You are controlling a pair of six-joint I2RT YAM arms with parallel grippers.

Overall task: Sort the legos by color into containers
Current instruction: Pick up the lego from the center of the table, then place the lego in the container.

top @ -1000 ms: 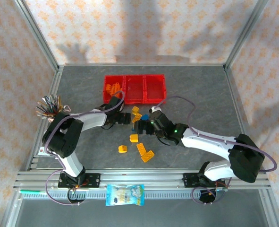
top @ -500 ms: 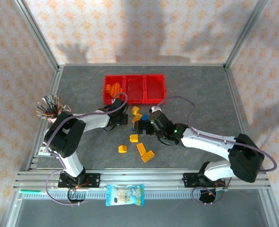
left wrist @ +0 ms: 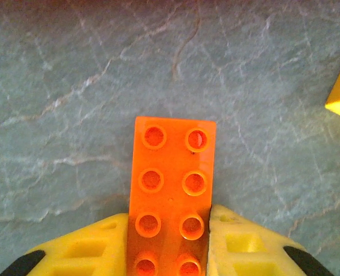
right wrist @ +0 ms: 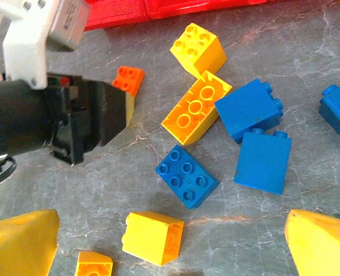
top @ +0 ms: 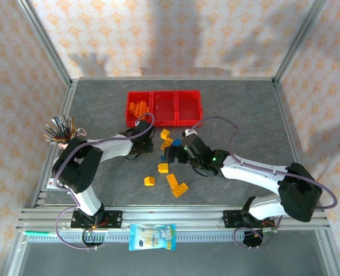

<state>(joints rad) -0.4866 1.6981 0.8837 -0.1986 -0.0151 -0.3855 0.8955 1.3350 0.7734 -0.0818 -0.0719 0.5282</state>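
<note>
**Orange brick (left wrist: 172,178) pinched in the left end effector (left wrist: 168,230), near the red containers (top: 164,108)**

Grey, marble-veined worktop (top: 244,109) carries everything. Both arms reach in towards its middle, and from above their dark heads cover part of the brick pile, so I cannot count the loose legos.

The three joined containers sit at the far side. The leftmost holds a heap of orange pieces (top: 138,107), too tangled to separate by eye; the other two are empty. A blue-and-white snack packet (top: 152,237) lies on the rail by the arm bases, and a bunch of pens (top: 60,129) stands at the left edge, its cup mostly hidden.

The left wrist view shows the two yellow fingers (left wrist: 95,247) clenched on the near end of the orange brick, studs up; its last row is cut off by the frame. I cannot tell whether it rests on the stone or hangs just above.

The right end effector (right wrist: 170,221) is spread wide above a cluster: a yellow cube (right wrist: 198,49), a long yellow brick (right wrist: 195,115), three blue bricks (right wrist: 249,109) and a yellow block (right wrist: 153,237). Another blue piece (right wrist: 339,112) is cropped at the right edge.
</note>
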